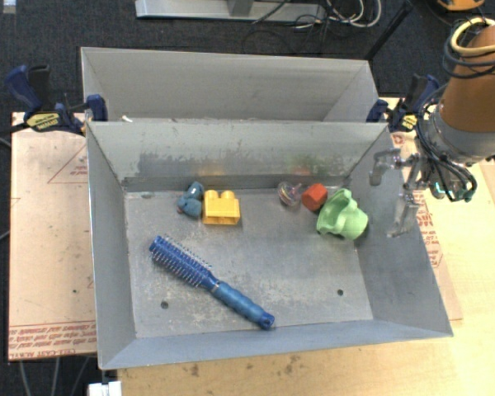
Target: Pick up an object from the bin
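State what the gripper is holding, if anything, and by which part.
Nothing is held. The gripper hangs empty over the right wall of the bin, apart from the green crumpled thing nearest it.

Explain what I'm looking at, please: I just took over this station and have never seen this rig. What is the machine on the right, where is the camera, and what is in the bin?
The one camera looks down into the bin from above, a little to one side. The orange-brown shape at the right is the robot arm. Its gripper hangs over the right sloping wall of the grey metal bin, apart from the things in it.

On the bin floor lie six things. A blue hairbrush lies slantwise toward the front. Along the back wall are a yellow toy block with a small blue piece beside it, then a small roundish thing, a red piece and a green crumpled thing. The green one is nearest the gripper. All six lie on the floor, so none is lifted.
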`<action>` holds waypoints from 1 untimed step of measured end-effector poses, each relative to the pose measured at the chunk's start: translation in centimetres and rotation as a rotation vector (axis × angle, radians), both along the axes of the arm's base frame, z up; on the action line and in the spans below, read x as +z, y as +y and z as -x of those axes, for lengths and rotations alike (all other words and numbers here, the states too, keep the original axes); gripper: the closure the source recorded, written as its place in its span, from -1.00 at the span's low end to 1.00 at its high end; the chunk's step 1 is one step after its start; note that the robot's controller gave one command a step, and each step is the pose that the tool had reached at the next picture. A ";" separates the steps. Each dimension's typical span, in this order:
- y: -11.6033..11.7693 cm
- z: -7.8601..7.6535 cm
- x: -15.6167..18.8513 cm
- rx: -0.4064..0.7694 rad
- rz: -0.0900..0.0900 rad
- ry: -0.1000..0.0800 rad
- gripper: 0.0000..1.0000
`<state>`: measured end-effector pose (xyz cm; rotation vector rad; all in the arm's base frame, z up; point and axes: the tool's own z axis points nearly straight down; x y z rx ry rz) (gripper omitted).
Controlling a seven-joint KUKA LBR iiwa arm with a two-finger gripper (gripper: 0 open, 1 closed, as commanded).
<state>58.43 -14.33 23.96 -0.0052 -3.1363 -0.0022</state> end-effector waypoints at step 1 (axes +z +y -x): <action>1.8 -3.3 -13.5 0.340 -0.003 -0.003 -1.00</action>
